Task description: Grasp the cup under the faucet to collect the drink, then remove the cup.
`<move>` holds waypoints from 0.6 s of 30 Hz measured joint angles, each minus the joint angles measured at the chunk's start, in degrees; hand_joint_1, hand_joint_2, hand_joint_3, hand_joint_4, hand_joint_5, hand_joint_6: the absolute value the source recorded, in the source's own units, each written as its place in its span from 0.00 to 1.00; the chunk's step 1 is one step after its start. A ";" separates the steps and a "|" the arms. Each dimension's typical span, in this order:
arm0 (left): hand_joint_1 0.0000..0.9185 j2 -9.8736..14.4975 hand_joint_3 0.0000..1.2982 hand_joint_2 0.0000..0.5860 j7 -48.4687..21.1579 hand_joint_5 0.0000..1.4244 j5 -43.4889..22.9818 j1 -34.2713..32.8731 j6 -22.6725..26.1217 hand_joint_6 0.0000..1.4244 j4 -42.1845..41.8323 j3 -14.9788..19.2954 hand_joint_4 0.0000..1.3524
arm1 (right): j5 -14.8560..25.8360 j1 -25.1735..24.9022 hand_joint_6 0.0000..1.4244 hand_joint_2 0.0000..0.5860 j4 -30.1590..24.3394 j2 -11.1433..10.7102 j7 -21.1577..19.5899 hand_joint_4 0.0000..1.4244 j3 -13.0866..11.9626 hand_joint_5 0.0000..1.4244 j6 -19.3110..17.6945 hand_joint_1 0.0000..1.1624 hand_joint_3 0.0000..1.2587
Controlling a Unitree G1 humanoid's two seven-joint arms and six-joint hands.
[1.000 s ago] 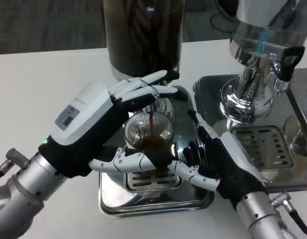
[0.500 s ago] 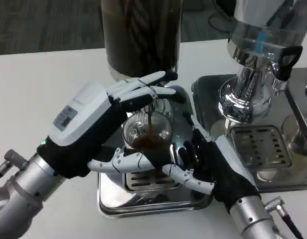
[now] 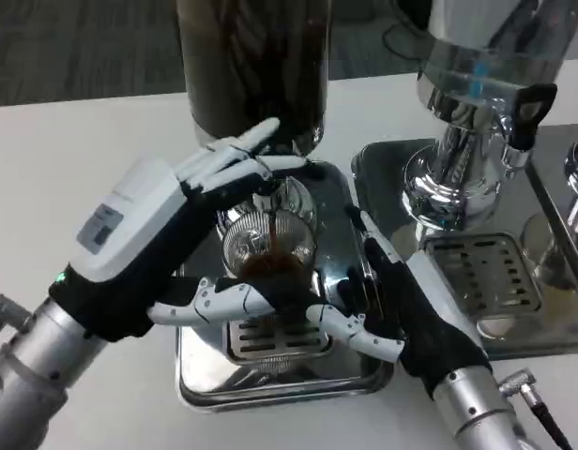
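Cup: the clear cup stands on the grate of the drip tray, directly below the faucet, so that the dark stream falls into its middle. I see brown drink already gathered at the bottom.

Drink dispenser: the dark tank rises at 12 o'clock from the cup. The faucet comes out at its base, and this is why the cup must stay exactly there.

Left hand: I keep it around the cup from the 9 o'clock side. Its upper fingers reach over the faucet at 12 o'clock of the cup, I believe to press the tap, and a lower finger lies along the cup at 6 o'clock. Whether it really grips the glass I cannot tell.

Right hand: it waits at 3 o'clock of the cup, fingers apart and holding nothing. One finger points toward the base of the cup, ready to steady it, in my judgement.

Second dispenser: the chrome machine stands at 2 o'clock, with its own tray beside my right hand; it has no role here.

Step in hand: collecting the drink. Taking the cup away is not yet done.
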 measured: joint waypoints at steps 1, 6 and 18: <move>0.00 -0.08 0.21 0.26 0.76 0.13 0.31 0.44 0.32 0.07 0.32 0.62 0.00 | -0.02 0.01 0.06 0.31 0.00 0.00 -0.07 0.00 0.00 0.00 0.00 0.42 0.00; 0.00 -1.31 0.17 0.26 4.83 0.10 2.00 2.37 0.65 0.04 2.13 3.83 0.00 | 0.02 0.02 0.06 0.31 0.04 0.06 -0.36 0.00 0.00 0.00 -0.13 0.42 0.00; 0.00 -6.51 0.23 0.32 20.10 0.12 8.09 11.03 1.53 0.02 1.95 11.14 0.01 | -0.13 -1.15 0.09 0.30 2.05 0.74 -1.80 0.00 -0.09 0.00 -0.72 0.43 0.00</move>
